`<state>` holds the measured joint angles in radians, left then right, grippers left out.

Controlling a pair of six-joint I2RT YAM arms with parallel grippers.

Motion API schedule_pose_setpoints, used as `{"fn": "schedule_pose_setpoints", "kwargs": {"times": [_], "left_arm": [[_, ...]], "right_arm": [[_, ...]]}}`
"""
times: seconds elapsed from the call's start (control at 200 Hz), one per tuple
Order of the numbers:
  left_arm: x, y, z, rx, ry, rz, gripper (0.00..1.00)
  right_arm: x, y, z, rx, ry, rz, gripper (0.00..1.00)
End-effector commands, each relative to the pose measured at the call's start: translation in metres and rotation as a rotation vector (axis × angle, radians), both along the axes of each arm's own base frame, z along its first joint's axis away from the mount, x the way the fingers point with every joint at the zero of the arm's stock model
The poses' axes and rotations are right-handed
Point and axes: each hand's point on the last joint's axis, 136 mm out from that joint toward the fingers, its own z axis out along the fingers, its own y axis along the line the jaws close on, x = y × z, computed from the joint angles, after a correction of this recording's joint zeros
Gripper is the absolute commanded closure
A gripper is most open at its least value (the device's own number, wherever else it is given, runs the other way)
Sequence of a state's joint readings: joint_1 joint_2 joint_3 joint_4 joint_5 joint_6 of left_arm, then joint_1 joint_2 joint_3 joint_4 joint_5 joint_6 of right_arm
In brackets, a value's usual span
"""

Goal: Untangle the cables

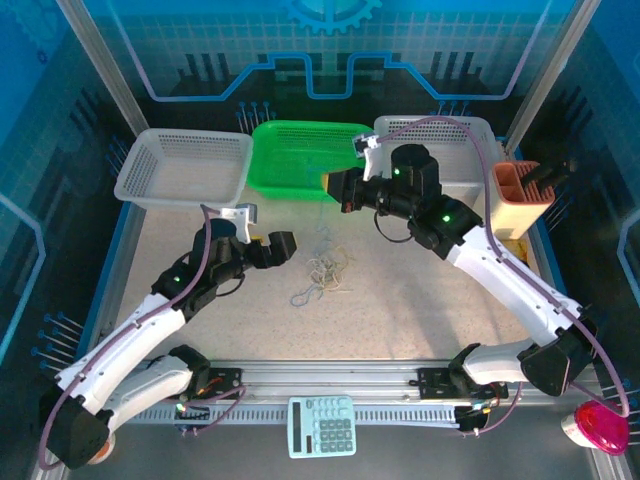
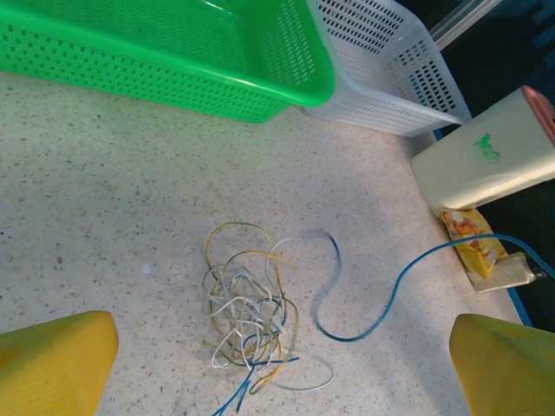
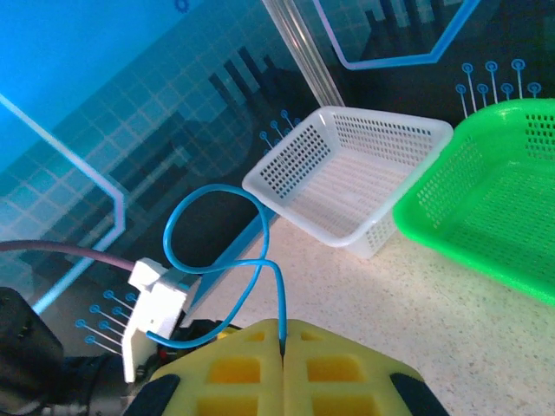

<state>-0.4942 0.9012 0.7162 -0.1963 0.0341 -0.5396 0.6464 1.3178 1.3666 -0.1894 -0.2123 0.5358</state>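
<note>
Your right gripper (image 3: 282, 347) is clenched on a blue cable (image 3: 283, 303), which loops up from between the pads. In the left wrist view the cable's other end trails down to the table (image 2: 104, 199) and curls into the tangle (image 2: 247, 308). The tangle of pale, yellowish and blue strands lies mid-table, in front of the green basket (image 1: 300, 165) at the far edge. Your left gripper (image 1: 270, 247) hangs to the left of it with jaws released, holding nothing.

You appear to be drawing one cable out of the bunch. Next, lift the blue cable until its tail leaves the table, then lay it well apart from the rest. After that, bring the left gripper down on one outer strand, taking care not to catch its neighbours.
</note>
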Motion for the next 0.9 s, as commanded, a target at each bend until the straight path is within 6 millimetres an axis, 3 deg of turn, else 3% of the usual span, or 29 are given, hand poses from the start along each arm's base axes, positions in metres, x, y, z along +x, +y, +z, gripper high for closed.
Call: {"fn": "schedule_pose_setpoints", "kwargs": {"times": [0.0,0.16,0.32,0.6,0.895], "left_arm": [[0.001,-0.012,0.013,-0.021,-0.047,-0.058,0.01],[0.005,-0.015,0.018,-0.023,-0.053,-0.062,0.01],[0.009,-0.015,0.018,-0.021,-0.055,-0.046,0.01],[0.010,0.005,0.011,0.008,-0.027,0.064,0.01],[0.010,0.015,0.010,0.005,-0.024,0.119,0.01]], "right_arm": [[-0.009,-0.005,0.051,0.112,-0.076,0.025,1.00],[-0.011,-0.004,0.075,0.150,-0.118,0.035,1.00],[0.001,-0.006,0.087,0.141,-0.156,0.005,1.00],[0.062,-0.020,0.092,0.130,-0.163,-0.118,1.00],[0.144,-0.036,0.064,0.038,-0.188,-0.298,1.00]]}}
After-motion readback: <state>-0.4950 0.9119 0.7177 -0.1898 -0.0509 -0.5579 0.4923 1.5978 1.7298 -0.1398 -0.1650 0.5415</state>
